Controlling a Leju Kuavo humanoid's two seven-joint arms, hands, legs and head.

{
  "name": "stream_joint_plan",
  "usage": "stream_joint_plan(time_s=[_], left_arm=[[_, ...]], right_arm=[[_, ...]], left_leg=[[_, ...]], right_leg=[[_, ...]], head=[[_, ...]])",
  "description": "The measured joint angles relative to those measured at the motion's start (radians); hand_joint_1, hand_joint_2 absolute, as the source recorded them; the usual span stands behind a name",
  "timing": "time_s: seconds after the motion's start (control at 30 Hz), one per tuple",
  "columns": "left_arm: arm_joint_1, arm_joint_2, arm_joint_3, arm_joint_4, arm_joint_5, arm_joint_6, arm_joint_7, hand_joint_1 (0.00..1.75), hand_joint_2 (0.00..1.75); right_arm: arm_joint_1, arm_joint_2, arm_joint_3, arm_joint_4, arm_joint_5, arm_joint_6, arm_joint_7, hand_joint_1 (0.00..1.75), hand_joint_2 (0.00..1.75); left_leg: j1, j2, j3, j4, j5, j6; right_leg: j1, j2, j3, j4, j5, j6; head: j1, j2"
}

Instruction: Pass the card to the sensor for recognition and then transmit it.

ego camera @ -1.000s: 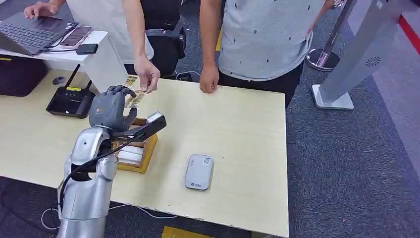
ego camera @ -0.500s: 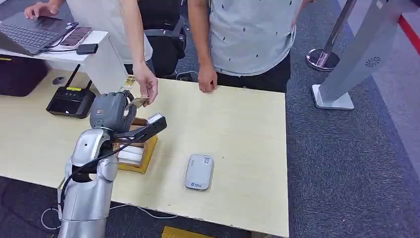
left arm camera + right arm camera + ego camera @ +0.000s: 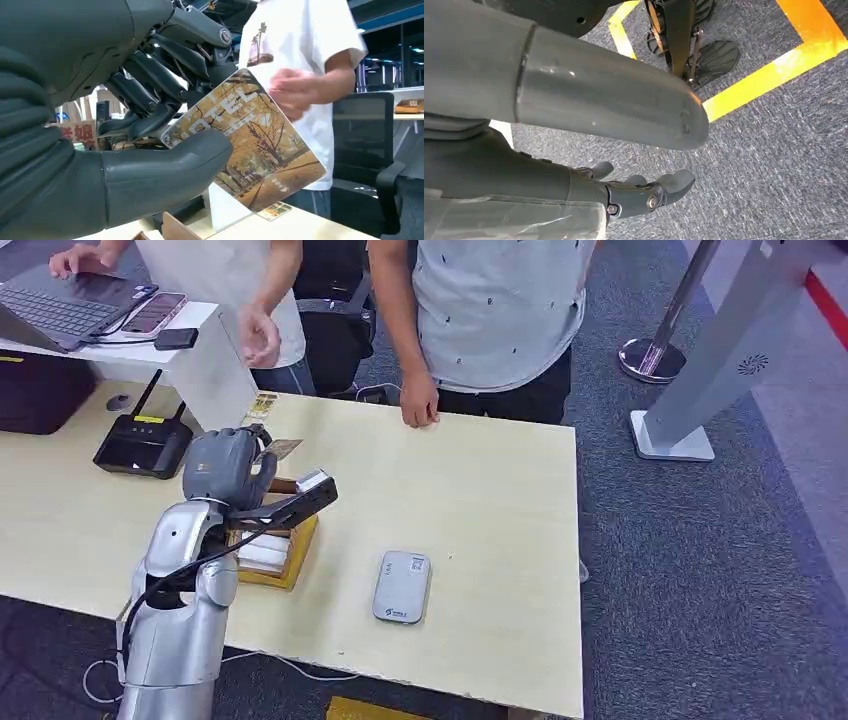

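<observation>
Where the left robot hand [image 3: 125, 130] closes, the card [image 3: 250, 140] sits pinched — thumb against fingers.

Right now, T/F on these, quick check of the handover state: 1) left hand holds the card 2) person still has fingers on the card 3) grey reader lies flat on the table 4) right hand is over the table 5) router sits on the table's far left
1) The left hand holds the card: true, pinched between thumb and fingers.
2) A person's hand is touching the card: false, it is raised clear of it.
3) The grey reader lies flat on the table: true.
4) The right hand is over the table: false, it hangs above the carpet, holding nothing.
5) The black router sits at the table's far left: true.
</observation>
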Motion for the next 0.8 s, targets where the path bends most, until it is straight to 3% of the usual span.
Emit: stream_joint_plan(time_s=[0.43, 0.63, 0.8], left_arm=[[0.071, -0.01, -0.031, 0.001, 0.009, 0.038, -0.032, 1.75, 1.75], [0.143, -0.019, -0.146, 0.012, 0.032, 0.113, -0.054, 1.75, 1.75], [0.166, -0.03, -0.251, 0.034, 0.056, 0.121, -0.055, 1.75, 1.75]], right_arm=[[0.0, 0.0, 0.0, 0.0, 0.003, 0.002, -0.003, 0.0, 0.0], [0.0, 0.0, 0.0, 0.0, 0.008, 0.008, -0.006, 0.0, 0.0], [0.0, 0.0, 0.0, 0.0, 0.014, 0.012, -0.007, 0.0, 0.0]], left_leg=[[0.0, 0.0, 0.0, 0.0, 0.0, 0.0], [0.0, 0.0, -0.001, 0.0, 0.0, 0.0], [0.0, 0.0, -0.001, 0.0, 0.0, 0.0]], right_leg=[[0.0, 0.0, -0.001, 0.0, 0.0, 0.0], [0.0, 0.0, -0.002, 0.0, 0.0, 0.0], [0.0, 0.0, -0.002, 0.0, 0.0, 0.0]], head=[[0.0, 0.0], [0.0, 0.0], [0.0, 0.0]])
